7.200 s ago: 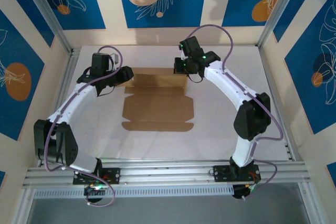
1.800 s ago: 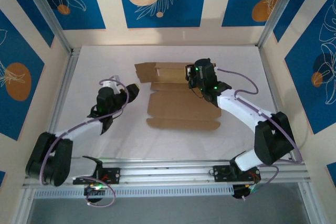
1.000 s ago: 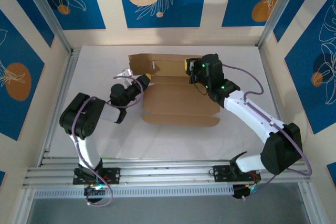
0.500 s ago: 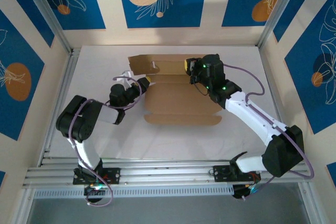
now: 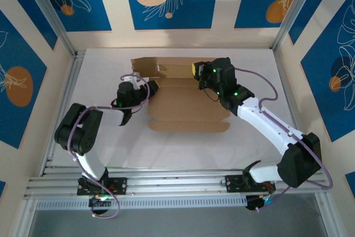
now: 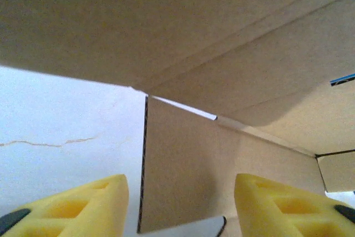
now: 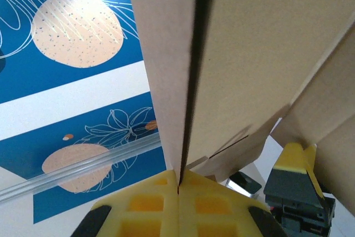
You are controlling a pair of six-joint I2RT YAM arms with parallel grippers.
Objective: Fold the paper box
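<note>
The paper box (image 5: 187,105) is a brown creased cardboard sheet lying flat in mid-table, with its far panel (image 5: 166,69) standing up. My right gripper (image 5: 196,70) is at the right end of that raised panel, and in the right wrist view its yellow pads (image 7: 178,186) are shut on the panel's edge (image 7: 191,81). My left gripper (image 5: 150,88) sits at the sheet's left side, low over the table. In the left wrist view its jaws (image 6: 180,209) stand open, with a side flap (image 6: 183,176) between the two yellow fingertips (image 6: 83,203) and touching neither.
The white table (image 5: 111,142) is ringed by an aluminium frame (image 5: 177,181) with blue patterned walls behind it. Bare table lies in front of the sheet and to its left and right. The right arm's elbow (image 5: 302,156) hangs over the near right corner.
The sheet and its raised far panel have slid a little to the left. The left arm's elbow has swung left, and its gripper stays at the sheet's left edge.
</note>
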